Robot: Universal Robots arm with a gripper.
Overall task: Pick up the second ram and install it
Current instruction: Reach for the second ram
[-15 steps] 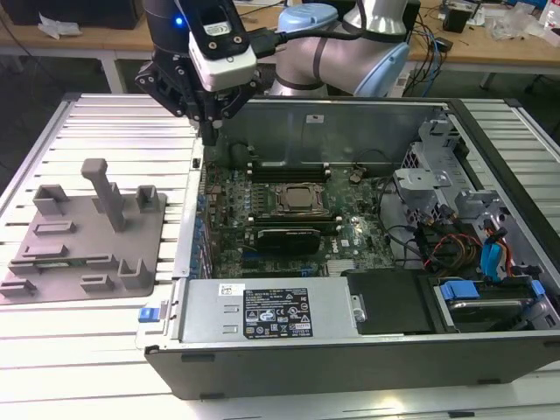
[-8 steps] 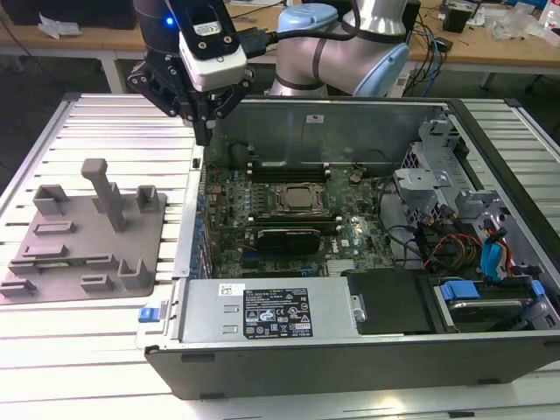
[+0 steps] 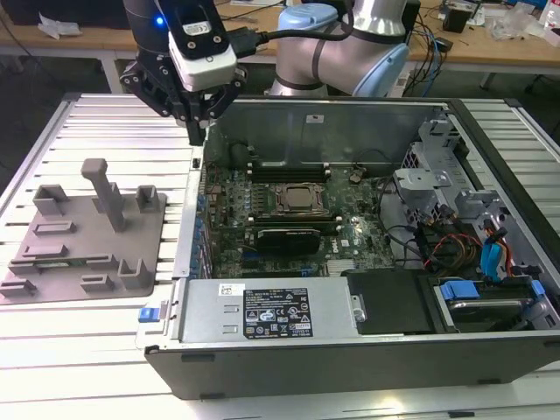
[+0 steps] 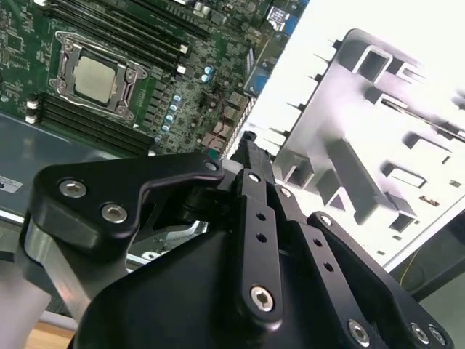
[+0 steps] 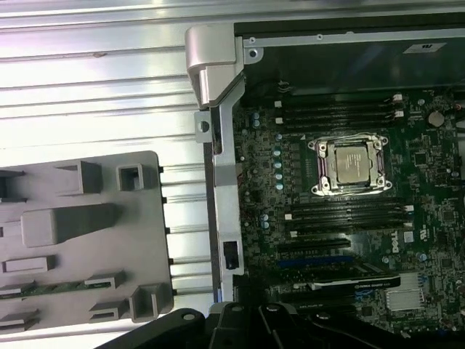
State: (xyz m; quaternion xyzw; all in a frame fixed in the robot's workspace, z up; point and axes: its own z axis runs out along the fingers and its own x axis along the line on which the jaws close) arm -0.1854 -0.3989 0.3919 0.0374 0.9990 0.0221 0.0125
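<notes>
In the exterior view, the gripper (image 3: 199, 129) hangs at the upper left of the frame, just over the left wall of the open computer case (image 3: 350, 363) (the grey holder tray (image 3: 131, 254) sits beside the case, at the left). The gripper is clenched, with nothing in it.

In the second wrist view, its black body is close up, with the motherboard (image 4: 109, 43) and the tray beyond.

In the first wrist view, the second ram (image 5: 58, 286), a thin green stick, lies in a tray slot, well apart from the CPU socket (image 5: 352, 163).
</notes>
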